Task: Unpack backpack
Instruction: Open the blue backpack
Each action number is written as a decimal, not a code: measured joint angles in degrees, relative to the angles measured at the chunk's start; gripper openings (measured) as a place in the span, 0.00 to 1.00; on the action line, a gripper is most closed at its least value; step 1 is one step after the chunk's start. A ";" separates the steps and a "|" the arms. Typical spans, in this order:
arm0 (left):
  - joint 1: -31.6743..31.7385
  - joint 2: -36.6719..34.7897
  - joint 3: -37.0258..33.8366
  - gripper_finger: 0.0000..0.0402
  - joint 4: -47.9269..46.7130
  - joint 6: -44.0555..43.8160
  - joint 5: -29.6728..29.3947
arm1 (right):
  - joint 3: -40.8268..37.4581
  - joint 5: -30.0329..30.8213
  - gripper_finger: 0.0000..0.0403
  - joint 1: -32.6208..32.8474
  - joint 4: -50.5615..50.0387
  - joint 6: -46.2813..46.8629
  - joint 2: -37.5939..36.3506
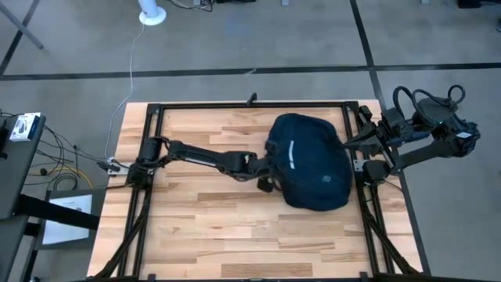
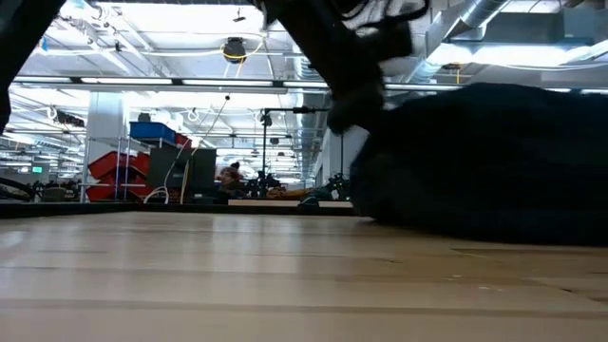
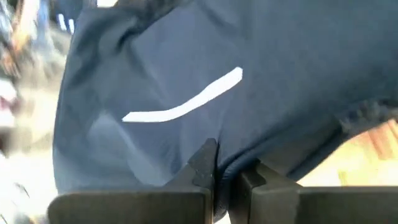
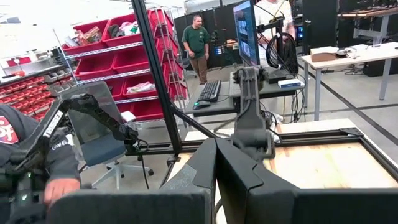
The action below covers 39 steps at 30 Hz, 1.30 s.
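Observation:
The backpack point(image 1: 313, 160) is a large rounded navy bag with a short white stripe point(image 3: 186, 102). It lies flat on the wooden table, right of centre, and also shows in the low view point(image 2: 494, 161). My left gripper point(image 3: 222, 174) reaches in from the table's left to the bag's left edge point(image 1: 270, 168), shut on its fabric. My right gripper point(image 4: 216, 152) is shut on nothing and is parked at the table's right edge, with its arm point(image 1: 423, 133) folded back. My left gripper pinches a small fold of the backpack's navy fabric point(image 3: 224, 163) between its two fingers, on the bag's left side just below the white stripe. The fingers come at it roughly level from the table's left. The backpack lies with its underside on the table.
A black metal frame point(image 1: 250, 104) runs around the table's edges. Bare wood lies in front of and to the left of the bag point(image 1: 203, 227). Beyond the table are red storage bins point(image 4: 106, 56), desks, and people standing point(image 4: 199, 43).

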 joint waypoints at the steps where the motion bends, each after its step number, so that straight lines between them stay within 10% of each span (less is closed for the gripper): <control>1: 0.09 -1.32 -0.08 0.00 -2.23 -3.67 -0.23 | 0.00 0.00 0.00 0.00 0.02 -0.02 0.00; 11: -5.08 -13.61 -1.54 0.00 -30.08 -25.22 -5.63 | 0.00 0.04 0.00 -0.64 -1.81 -0.17 0.04; 25: -20.49 -41.65 -39.42 0.00 -6.78 -80.60 -28.85 | 0.00 0.07 0.00 -0.63 -2.79 -2.65 0.49; 33: -13.70 -30.48 -41.02 0.00 31.92 -64.54 -22.65 | 0.00 0.09 0.00 -0.61 -3.76 -3.19 3.53; 39: -9.96 -24.29 -33.81 0.06 31.08 -56.06 -9.38 | -0.02 0.07 0.00 -0.39 -5.17 -2.43 5.76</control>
